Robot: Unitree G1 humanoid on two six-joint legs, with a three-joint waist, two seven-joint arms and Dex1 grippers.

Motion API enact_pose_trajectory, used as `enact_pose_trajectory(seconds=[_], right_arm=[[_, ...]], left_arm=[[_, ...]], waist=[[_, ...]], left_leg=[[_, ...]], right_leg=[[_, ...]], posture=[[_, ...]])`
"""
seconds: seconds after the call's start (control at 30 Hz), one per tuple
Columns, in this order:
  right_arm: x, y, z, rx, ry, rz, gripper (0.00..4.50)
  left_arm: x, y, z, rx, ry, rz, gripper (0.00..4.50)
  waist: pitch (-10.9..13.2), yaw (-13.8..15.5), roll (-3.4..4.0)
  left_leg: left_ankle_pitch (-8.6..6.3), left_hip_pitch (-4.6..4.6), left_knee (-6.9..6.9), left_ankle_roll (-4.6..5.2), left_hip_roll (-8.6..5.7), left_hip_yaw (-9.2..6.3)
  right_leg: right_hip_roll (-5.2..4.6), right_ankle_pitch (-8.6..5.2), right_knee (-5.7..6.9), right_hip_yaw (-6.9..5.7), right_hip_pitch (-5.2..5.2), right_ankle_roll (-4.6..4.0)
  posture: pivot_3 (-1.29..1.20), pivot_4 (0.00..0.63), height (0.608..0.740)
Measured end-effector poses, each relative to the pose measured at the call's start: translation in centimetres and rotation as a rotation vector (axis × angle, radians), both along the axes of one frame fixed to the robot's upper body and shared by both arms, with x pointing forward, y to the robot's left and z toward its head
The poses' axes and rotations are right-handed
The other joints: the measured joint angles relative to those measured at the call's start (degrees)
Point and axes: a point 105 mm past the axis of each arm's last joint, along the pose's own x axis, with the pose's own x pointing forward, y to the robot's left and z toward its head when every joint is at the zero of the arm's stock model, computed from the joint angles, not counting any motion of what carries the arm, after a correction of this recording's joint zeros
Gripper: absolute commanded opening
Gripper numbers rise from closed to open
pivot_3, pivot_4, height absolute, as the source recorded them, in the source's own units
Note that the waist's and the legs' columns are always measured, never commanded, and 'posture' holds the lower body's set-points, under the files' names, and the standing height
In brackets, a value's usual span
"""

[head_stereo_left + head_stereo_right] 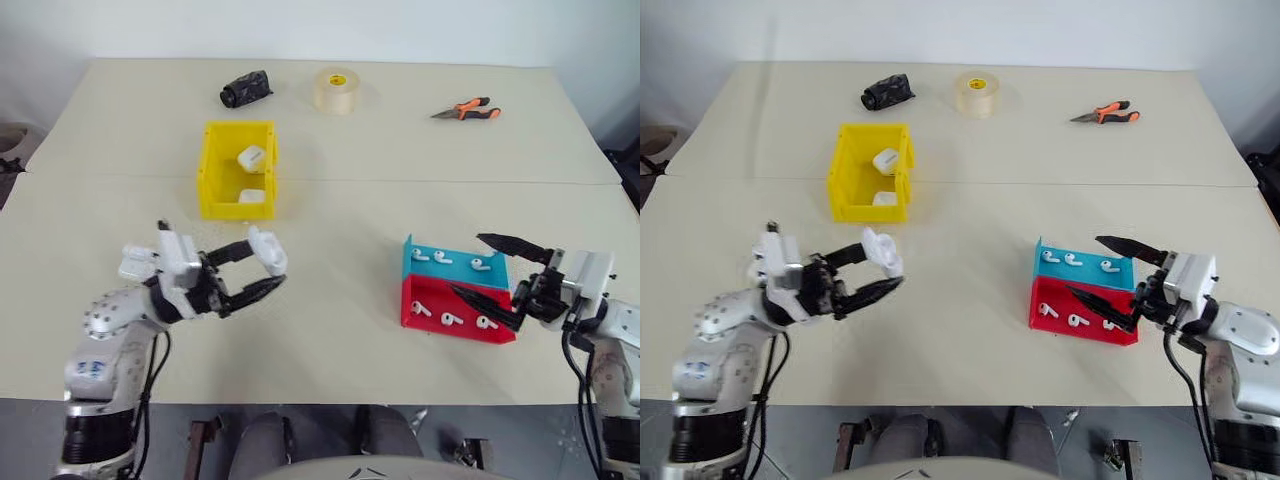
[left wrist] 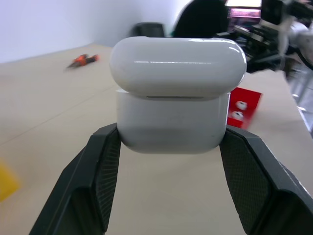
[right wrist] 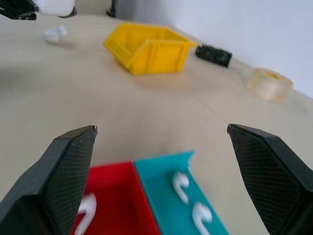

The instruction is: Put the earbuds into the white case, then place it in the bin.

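My left gripper is clamped on the white case above the table, and my right gripper stands wide apart at the earbuds.

Head pair looking forward and down across the table, sharing both hands. Left wrist close behind the left hand; right wrist low behind the right hand, facing the bin.
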Motion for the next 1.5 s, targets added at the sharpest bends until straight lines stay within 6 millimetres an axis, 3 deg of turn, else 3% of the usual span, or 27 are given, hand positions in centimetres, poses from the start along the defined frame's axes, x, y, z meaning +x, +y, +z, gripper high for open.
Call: enact_pose_trajectory(seconds=[0.13, 0.33, 0.6, 0.73, 0.9, 1.1, 1.27, 1.5], right_arm=[[-2.3, -2.4, 0.2, -0.048, 0.020, -0.116, 4.50], [-6.2, -5.3, 0.3, -0.100, 0.118, -0.260, 4.50], [-9.5, -7.7, 0.4, -0.186, 0.212, -0.381, 4.50], [-10.4, -8.1, -0.8, -0.245, 0.282, -0.383, 4.50], [-8.7, -6.5, -1.3, -0.366, 0.403, -0.352, 4.50], [-5.4, -2.3, -0.7, -0.526, 0.491, -0.235, 4.50], [-3.6, -1.2, -0.3, -0.610, 0.542, -0.236, 4.50], [-2.7, -0.8, -0.4, -0.769, 0.610, -0.228, 4.50]], left_arm=[[0.4, -3.4, -0.8, -0.011, -0.108, -0.116, 2.71], [-0.4, -7.5, 0.2, -0.075, -0.258, -0.301, 2.71], [-2.3, -9.5, 0.6, -0.131, -0.324, -0.487, 2.71], [-3.0, -10.3, 0.1, -0.106, -0.324, -0.542, 2.71], [-2.7, -10.6, -1.4, -0.012, -0.252, -0.513, 2.71], [-1.5, -11.3, -2.8, 0.065, -0.128, -0.396, 2.71], [-0.4, -11.5, -3.1, 0.097, -0.065, -0.293, 2.71], [-1.3, -12.2, -2.4, 0.069, -0.083, -0.341, 2.71]], waist=[[0.0, 1.1, 0.01], [-0.1, 1.5, 0.04], [-0.1, 1.3, 0.12], [-0.1, 1.5, 0.14], [-0.2, 1.2, 0.36], [-0.3, 1.5, 0.43], [-0.2, 2.1, 0.40], [-0.2, 2.2, 0.41]], left_leg=[[-0.01, -0.01, 0.04, 0.03, -0.01, 0.04], [-0.03, -0.01, 0.02, 0.06, 0.00, 0.05], [-0.03, 0.16, -0.05, 0.07, 0.05, -0.07], [-0.05, 0.20, -0.01, 0.11, 0.03, -0.29], [-0.05, 0.23, 0.00, 0.10, 0.05, -0.52], [-0.05, 0.09, 0.12, 0.10, -0.02, -1.13], [-0.06, -0.08, 0.30, 0.12, -0.07, -1.23], [-0.06, -0.22, 0.40, 0.12, -0.06, -1.25]], right_leg=[[0.00, 0.03, -0.09, -0.01, 0.03, 0.05], [0.02, 0.06, -0.32, -0.03, 0.11, 0.12], [0.10, 0.06, -0.73, -0.14, 0.48, 0.12], [0.11, 0.07, -0.93, -0.24, 0.79, 0.13], [0.15, 0.07, -0.90, -0.33, 0.82, 0.13], [0.15, 0.07, -0.91, -0.41, 0.89, 0.14], [0.15, 0.08, -0.90, -0.56, 0.95, 0.15], [0.15, 0.08, -0.92, -0.71, 0.95, 0.15]], posture=[[0.00, 0.150, 0.740], [0.00, 0.150, 0.740], [0.00, 0.150, 0.740], [0.00, 0.150, 0.740], [0.00, 0.150, 0.740], [0.00, 0.150, 0.740], [0.00, 0.150, 0.740], [0.00, 0.150, 0.740]])
